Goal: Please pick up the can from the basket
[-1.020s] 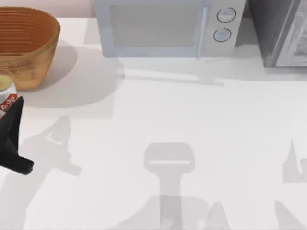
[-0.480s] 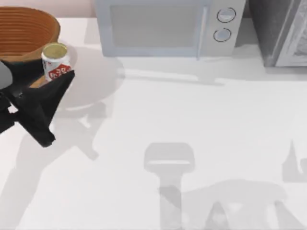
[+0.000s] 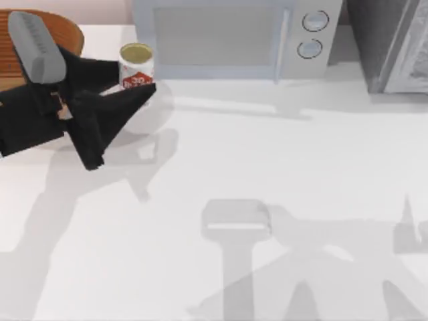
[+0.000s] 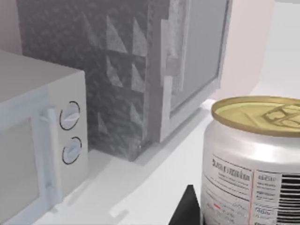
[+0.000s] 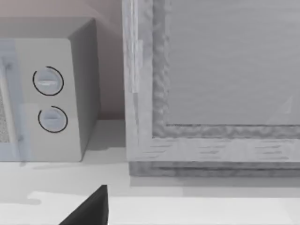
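White surface (image 3: pixel 267 167), microwave (image 3: pixel 227 37) at far edge. Left jaws (image 3: pixel 134 83) pinching the upright can (image 3: pixel 136 67), hanging just right of the basket (image 3: pixel 67 30), far left.

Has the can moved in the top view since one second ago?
Yes. The can, held by the left end effector, went rightward and up-frame, from below the basket to beside the microwave.

The left tool (image 3: pixel 137 83) now holds the can (image 3: pixel 136 67) up beside the microwave's (image 3: pixel 227 37) left edge, right of the basket (image 3: pixel 70 37); a second ago both sat at the tabletop's (image 3: pixel 267 167) left border. The arm now covers much of the basket.
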Robot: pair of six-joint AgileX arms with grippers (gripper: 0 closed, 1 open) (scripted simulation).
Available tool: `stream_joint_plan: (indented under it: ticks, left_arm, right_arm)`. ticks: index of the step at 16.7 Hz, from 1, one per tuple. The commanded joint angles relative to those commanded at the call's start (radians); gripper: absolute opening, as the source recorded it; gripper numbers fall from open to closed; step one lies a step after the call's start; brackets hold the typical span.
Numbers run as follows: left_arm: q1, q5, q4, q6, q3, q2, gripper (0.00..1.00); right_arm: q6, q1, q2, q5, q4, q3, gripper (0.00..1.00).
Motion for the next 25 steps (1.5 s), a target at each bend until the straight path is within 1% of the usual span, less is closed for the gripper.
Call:
stream_joint_plan:
  ticks: [6, 13, 21, 25]
  left_arm:
    - [-0.014, 0.171, 0.154, -0.009, 0.123, 0.316, 0.00]
    - [-0.010, 0.337, 0.340, 0.003, 0.268, 0.671, 0.00]
    - [0.010, 0.509, 0.564, 0.026, 0.451, 1.063, 0.00]
    - [0.035, 0.552, 0.667, 0.051, 0.537, 1.220, 0.00]
  right_arm:
    - [0.000, 0.000, 0.000, 0.000, 0.000, 0.000, 1.00]
    - [0.000, 0.000, 0.000, 0.000, 0.000, 0.000, 1.00]
    - [0.000, 0.000, 0.000, 0.000, 0.000, 0.000, 1.00]
    - [0.000, 0.000, 0.000, 0.000, 0.000, 0.000, 1.00]
